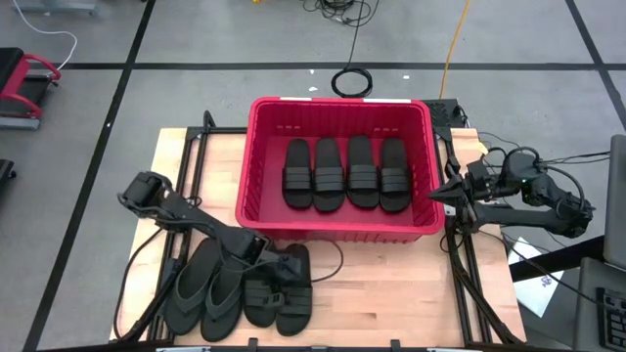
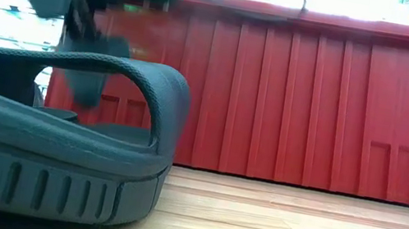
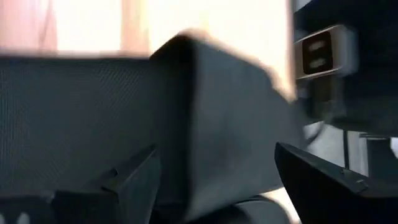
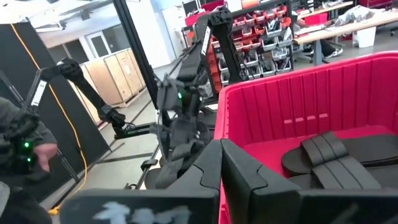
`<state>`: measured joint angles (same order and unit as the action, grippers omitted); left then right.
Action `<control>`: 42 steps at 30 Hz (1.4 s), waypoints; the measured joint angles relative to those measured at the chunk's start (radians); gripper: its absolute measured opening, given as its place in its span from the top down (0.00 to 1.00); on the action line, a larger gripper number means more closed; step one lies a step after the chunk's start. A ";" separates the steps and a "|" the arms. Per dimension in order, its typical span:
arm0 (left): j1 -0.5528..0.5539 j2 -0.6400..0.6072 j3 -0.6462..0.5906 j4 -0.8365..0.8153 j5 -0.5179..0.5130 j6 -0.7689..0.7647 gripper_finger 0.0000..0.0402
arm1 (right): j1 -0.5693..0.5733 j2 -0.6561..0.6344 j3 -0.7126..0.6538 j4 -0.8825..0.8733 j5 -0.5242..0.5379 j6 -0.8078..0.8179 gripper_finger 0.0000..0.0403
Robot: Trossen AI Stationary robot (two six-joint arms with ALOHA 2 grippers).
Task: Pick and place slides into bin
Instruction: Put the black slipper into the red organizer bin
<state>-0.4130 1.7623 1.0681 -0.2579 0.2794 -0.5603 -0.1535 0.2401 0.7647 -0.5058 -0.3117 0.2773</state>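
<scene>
Seen from above, the left gripper [image 1: 279, 264] sits low over the near group of slides, its fingers spread wide around the strap end of one band-strap slide [image 1: 292, 284] — gripping nothing. Four slides [image 1: 345, 172] lie side by side in the red bin [image 1: 337, 108] at the table's middle; four more lie on the wooden table [image 1: 391, 284] near the bin's left corner, two thong-style [image 1: 201, 288] and two band-strap. The right gripper [image 1: 437, 193] waits at the bin's right wall, fingers together.

At table height, one slide [image 2: 49, 147] fills the near left, the bin wall [image 2: 314, 108] behind it.

From the left wrist, dark fingers [image 3: 323, 180] stand apart either side of a black strap [image 3: 217, 124].

From the right wrist, closed fingers [image 4: 230, 168] point at the bin's rim — band-strap slides [image 4: 336, 158] rest inside, and a person's hand [image 4: 43, 152] shows far left.
</scene>
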 joint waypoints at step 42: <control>-0.068 -0.094 0.297 -0.159 0.249 0.110 0.99 | 0.000 0.000 0.000 -0.022 0.049 -0.214 1.00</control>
<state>-0.4806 1.6685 1.3649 -0.4170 0.5283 -0.4504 -0.1532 0.2403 0.7650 -0.5280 -0.2626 0.0629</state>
